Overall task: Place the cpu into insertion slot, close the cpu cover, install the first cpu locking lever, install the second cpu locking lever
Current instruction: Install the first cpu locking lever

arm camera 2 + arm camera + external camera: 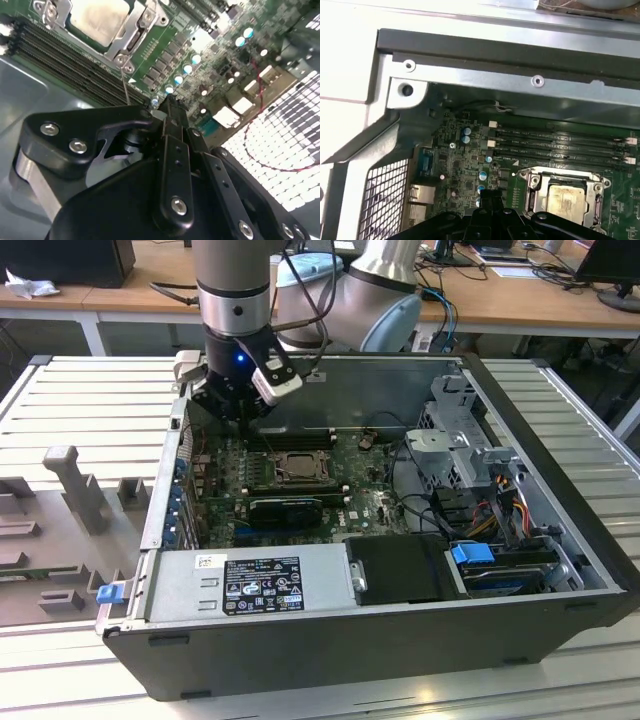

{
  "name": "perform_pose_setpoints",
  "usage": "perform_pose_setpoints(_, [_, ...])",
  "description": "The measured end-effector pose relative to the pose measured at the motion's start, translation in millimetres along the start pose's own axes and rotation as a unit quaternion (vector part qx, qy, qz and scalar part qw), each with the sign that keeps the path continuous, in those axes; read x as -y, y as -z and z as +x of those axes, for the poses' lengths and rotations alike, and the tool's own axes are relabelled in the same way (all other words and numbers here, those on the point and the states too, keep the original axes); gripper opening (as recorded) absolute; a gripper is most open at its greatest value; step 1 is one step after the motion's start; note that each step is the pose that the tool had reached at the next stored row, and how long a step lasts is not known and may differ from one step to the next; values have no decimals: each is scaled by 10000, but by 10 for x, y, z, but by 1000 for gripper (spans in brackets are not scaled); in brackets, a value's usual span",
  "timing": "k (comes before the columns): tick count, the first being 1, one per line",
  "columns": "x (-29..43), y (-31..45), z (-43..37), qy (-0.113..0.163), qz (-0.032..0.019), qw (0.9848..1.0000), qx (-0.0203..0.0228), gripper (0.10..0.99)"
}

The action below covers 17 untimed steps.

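Cpu [563, 201] sits in slot [532, 186], cover [131, 36] down around it. Gripper [169, 104] hovers beside slot, fingers pinched together, empty. Cpu looks light, stiff, fragile; best held by edges.

I count one computer case [330, 640] on the counter [90, 400], one cpu [566, 201] under one cpu cover [592, 187], one tool of mine [170, 107], four long memory slots [555, 142] and five blue-topped capacitors [196, 59] in the second wrist view's upper middle.
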<state>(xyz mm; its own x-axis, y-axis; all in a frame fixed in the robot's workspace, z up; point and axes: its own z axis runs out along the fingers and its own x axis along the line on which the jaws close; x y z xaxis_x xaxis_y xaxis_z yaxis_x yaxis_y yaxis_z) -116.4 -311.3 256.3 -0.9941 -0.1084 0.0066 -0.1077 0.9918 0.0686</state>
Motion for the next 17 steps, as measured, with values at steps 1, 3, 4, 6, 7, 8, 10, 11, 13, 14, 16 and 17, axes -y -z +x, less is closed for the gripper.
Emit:
perform_pose_setpoints(1, [-46, -12, -6, -1, 0, 10000, -1, 106])
perform_pose_setpoints(3, [-121, -26, -24, 0, -1, 10000, 0, 106])
perform_pose_setpoints(4, [-146, -29, -36, -1, 0, 10000, 0, 106])
perform_pose_setpoints(6, [-162, -35, -68, -1, -1, 10000, 0, 106])
perform_pose_setpoints(7, [-160, -37, -98, -4, 0, 10000, 0, 106])
perform_pose_setpoints(8, [-154, -36, -152, -15, -1, 10000, 1, 106])
perform_pose_setpoints(10, [-142, -35, -265, -32, 1, 10000, 2, 106])
perform_pose_setpoints(11, [-138, -35, -310, -35, 1, 10000, 2, 106])
perform_pose_setpoints(13, [-127, -37, -431, -37, 1, 10000, 2, 106])
perform_pose_setpoints(14, [-122, -39, -488, -37, 1, 10000, 2, 106])
perform_pose_setpoints(16, [-107, -54, -638, -49, 1, 10000, 3, 106])
perform_pose_setpoints(17, [-104, -60, -656, -56, -2, 10000, 4, 106])
